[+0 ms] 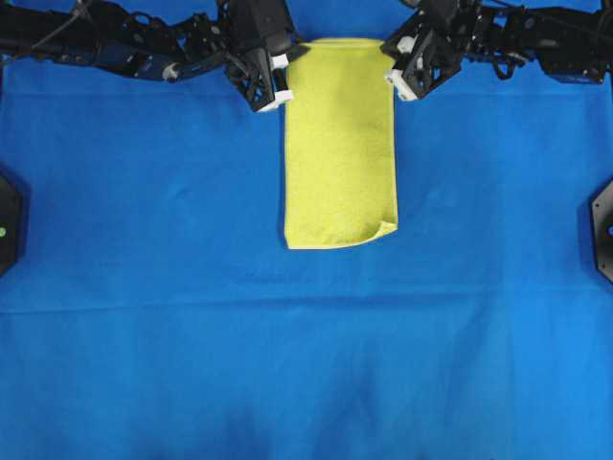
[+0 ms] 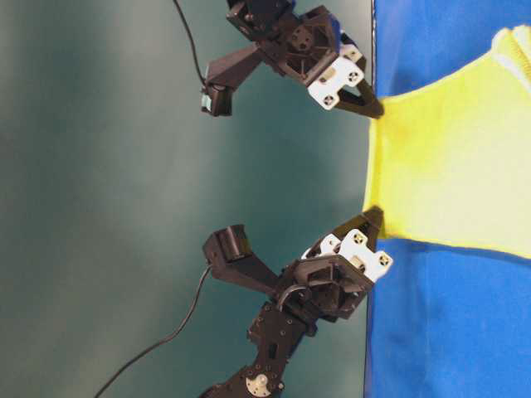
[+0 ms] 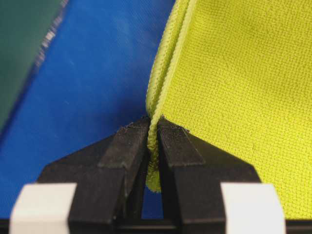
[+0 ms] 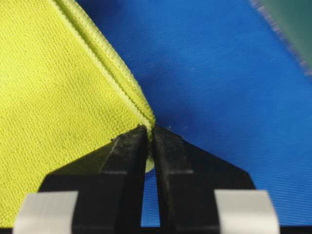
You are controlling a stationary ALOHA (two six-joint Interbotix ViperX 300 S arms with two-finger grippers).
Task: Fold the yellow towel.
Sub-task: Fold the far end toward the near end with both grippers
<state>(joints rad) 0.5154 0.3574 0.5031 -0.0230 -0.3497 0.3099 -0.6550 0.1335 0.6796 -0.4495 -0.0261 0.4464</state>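
Overhead and table-level exteriors: yellow towel (image 1: 340, 144) near corner curled.

Wide bare blue cloth (image 1: 144, 287) fills the frame's lower half and both sides; only the folded yellow microfibre towel (image 1: 340, 144) occupies upper centre; black mounts (image 1: 603, 225) sit at both side edges.

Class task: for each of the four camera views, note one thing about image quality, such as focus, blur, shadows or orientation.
Overhead: evenly lit, sharp, soft dark patches on the blue cloth near the bottom edge. Table-level: picture turned sideways, slightly soft. Left wrist: yellow towel weave crisp, left hand sharp, far top-left corner blurred. Right wrist: towel hem and right hand in focus, top-right background blurred.
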